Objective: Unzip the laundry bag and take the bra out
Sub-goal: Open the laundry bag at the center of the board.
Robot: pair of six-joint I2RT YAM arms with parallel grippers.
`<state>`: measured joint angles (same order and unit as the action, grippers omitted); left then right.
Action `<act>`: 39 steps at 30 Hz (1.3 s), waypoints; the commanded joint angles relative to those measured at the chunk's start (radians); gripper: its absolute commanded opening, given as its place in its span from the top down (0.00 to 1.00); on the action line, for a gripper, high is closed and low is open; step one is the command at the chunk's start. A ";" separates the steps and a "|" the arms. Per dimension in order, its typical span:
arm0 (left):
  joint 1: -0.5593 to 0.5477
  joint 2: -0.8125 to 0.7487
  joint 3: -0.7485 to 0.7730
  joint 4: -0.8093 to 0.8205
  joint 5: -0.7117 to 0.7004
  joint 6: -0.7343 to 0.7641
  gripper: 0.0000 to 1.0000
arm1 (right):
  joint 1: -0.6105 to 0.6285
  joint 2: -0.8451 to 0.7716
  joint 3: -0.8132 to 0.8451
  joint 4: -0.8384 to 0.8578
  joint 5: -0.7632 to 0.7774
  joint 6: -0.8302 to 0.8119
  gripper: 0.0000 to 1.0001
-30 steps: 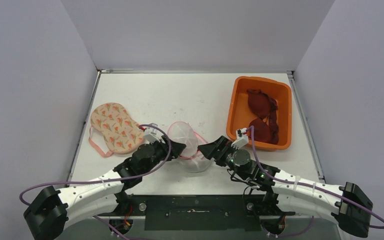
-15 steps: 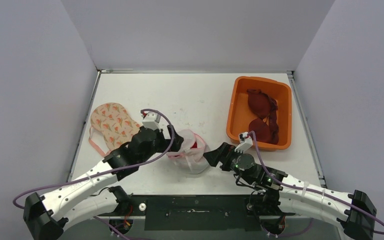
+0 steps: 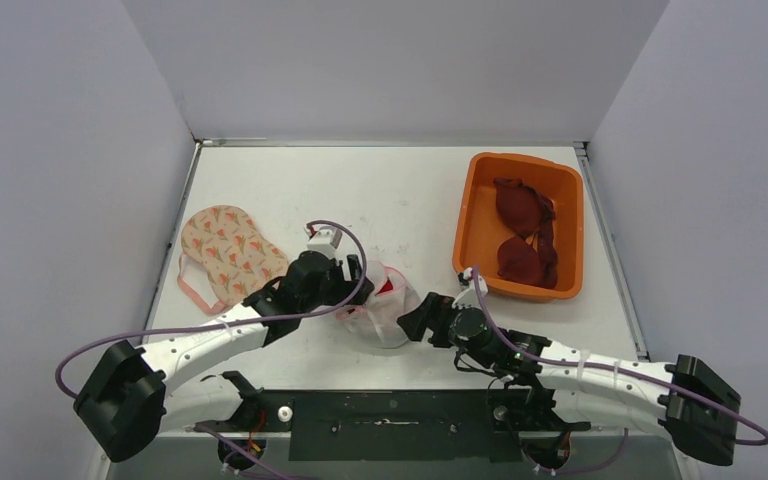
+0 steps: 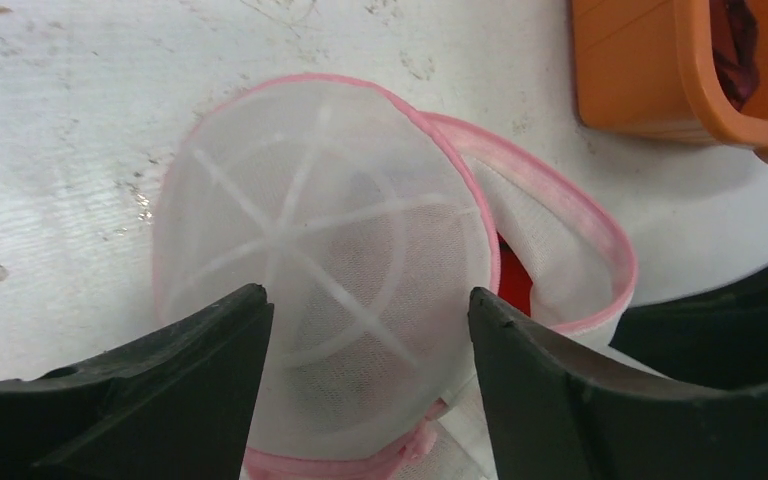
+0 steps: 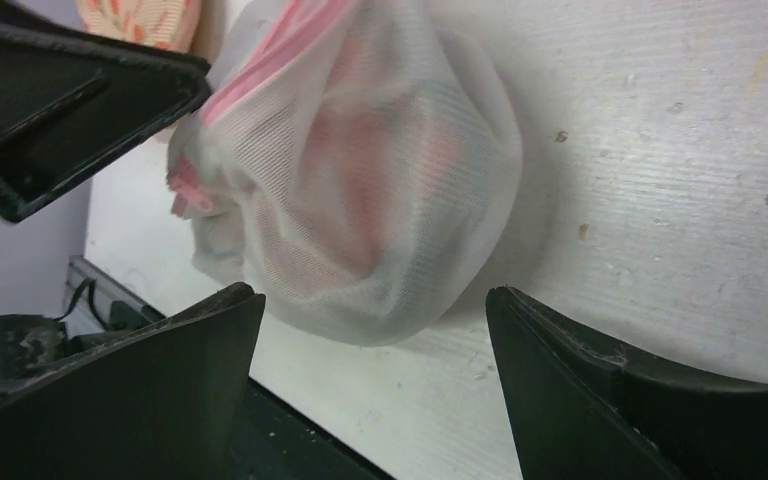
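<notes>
Plain pale walls close in on three sides of a scuffed white table (image 3: pixel 380 190), where two robot arms meet over a round mesh laundry bag (image 3: pixel 378 305) lying near the front edge. Over the past second the left gripper (image 3: pixel 355 285) has let go of the bag and swung round to hover above it. Its jaws now stand wide apart over the domed, pink-trimmed top and have hold of nothing. The mesh flap, which stood up a second ago, now lies back. The right gripper (image 3: pixel 415 318) has slid in low from the bag's right. Its jaws are also spread wide, framing the bag's bulging side without pinching it. The pink rim gapes on the bag's right, and the red bra (image 4: pixel 513 285) shows through the gap, still inside the bag. That suggests the zip is at least partly undone, so the unzipping looks largely finished. The removal has not begun, and with neither gripper holding anything, a fresh grasp will be needed to steady the bag and draw the bra out. An orange bin (image 3: pixel 470 215) sits right of the bag and further back, holding dark red garments (image 3: pixel 522 235). A peach printed garment (image 3: pixel 225 250) lies well to the bag's left. The rest of the table behind the bag is bare and faintly marked.
</notes>
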<state>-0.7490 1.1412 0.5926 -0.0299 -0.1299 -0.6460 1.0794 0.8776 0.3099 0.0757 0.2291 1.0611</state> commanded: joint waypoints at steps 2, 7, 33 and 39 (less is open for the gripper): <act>0.000 -0.078 -0.134 0.248 0.127 -0.064 0.39 | -0.082 0.136 0.029 0.144 -0.053 -0.062 0.19; -0.042 -0.181 -0.255 0.353 0.162 -0.159 0.52 | -0.191 0.260 0.075 0.215 -0.163 -0.108 0.28; -0.334 -0.442 -0.276 0.194 -0.353 -0.336 0.35 | -0.245 0.321 0.519 -0.238 -0.061 -0.432 0.09; -0.332 -0.563 -0.220 0.017 -0.429 -0.298 0.23 | -0.148 0.216 0.509 -0.270 -0.050 -0.401 0.12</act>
<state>-1.0794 0.6384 0.2989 0.1215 -0.4702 -0.9844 0.8600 1.1435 0.7910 -0.1467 0.1448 0.6590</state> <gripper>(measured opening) 0.762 0.899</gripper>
